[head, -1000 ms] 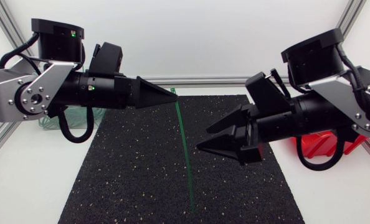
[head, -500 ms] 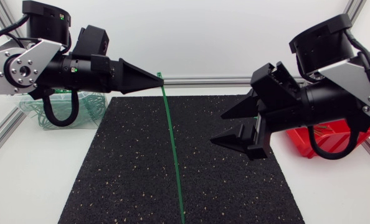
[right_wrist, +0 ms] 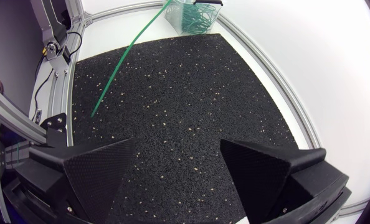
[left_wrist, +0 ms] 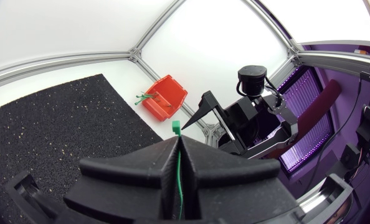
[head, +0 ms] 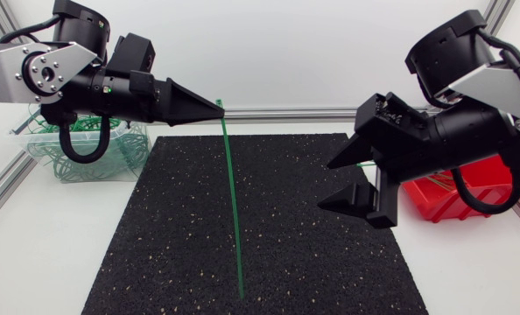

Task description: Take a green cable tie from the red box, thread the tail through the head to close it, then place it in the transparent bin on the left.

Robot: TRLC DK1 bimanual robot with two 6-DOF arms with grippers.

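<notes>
The green cable tie (head: 232,210) hung from the left gripper (head: 218,108), clamped just below its head.
Light, springy, likely slick; the open, empty right gripper (head: 324,185) would best take the tail dangling over the mat (head: 155,262).

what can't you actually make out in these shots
- Contents of the red box: in the head view the right arm covers most of it; in the left wrist view it is too small to count ties.
- Fill of the transparent bin: the left arm hides part in the head view; the right wrist view cuts it off at the edge.
- The stretch of the green cable tie clamped in the left gripper: hidden by its fingers.
</notes>
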